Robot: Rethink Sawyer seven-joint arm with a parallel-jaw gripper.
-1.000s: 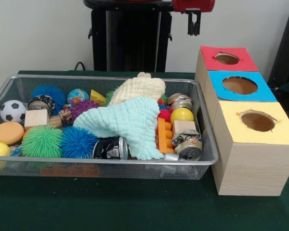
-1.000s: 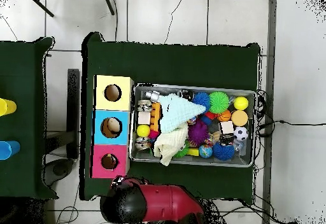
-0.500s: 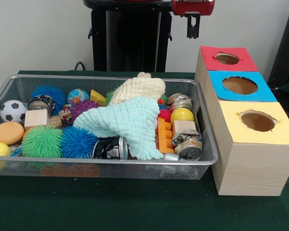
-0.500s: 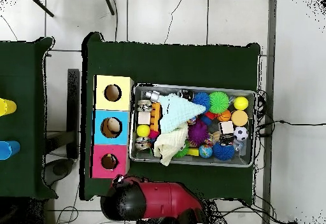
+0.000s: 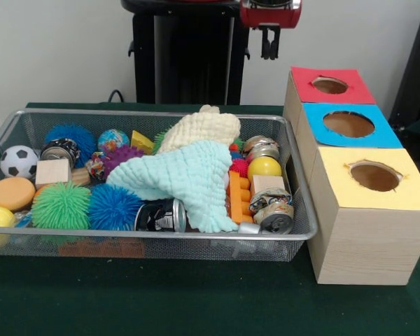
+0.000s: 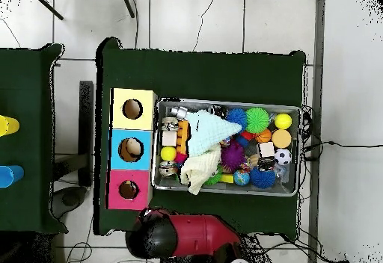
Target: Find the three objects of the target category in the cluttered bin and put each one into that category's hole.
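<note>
A wire mesh bin [image 5: 154, 236] holds a heap of toys. A mint cloth [image 5: 189, 175] and a cream cloth [image 5: 203, 127] lie over its middle. Around them I see crushed cans [image 5: 273, 208], a black can [image 5: 161, 215], a yellow ball [image 5: 264, 166], a soccer ball [image 5: 19, 161], spiky balls [image 5: 61, 205] and wooden blocks [image 5: 53, 171]. Right of the bin stand three wooden boxes with a red hole [image 5: 330, 85], a blue hole [image 5: 348, 124] and a yellow hole [image 5: 374, 176]. My gripper [image 5: 269, 43] hangs high behind the bin's right end, holding nothing. In the overhead view the bin [image 6: 224, 190] lies above the red arm [image 6: 183, 236].
An orange brick [image 5: 236, 197] and an orange disc [image 5: 11, 192] also lie in the bin. The black pedestal [image 5: 189, 56] rises behind it. Green cloth [image 5: 196, 294] covers the table. In the overhead view a second green table [image 6: 26, 133] carries coloured cups at the left.
The gripper has drifted left along the top of the front view. In the overhead view the arm has slid right. Nothing in the bin has moved.
</note>
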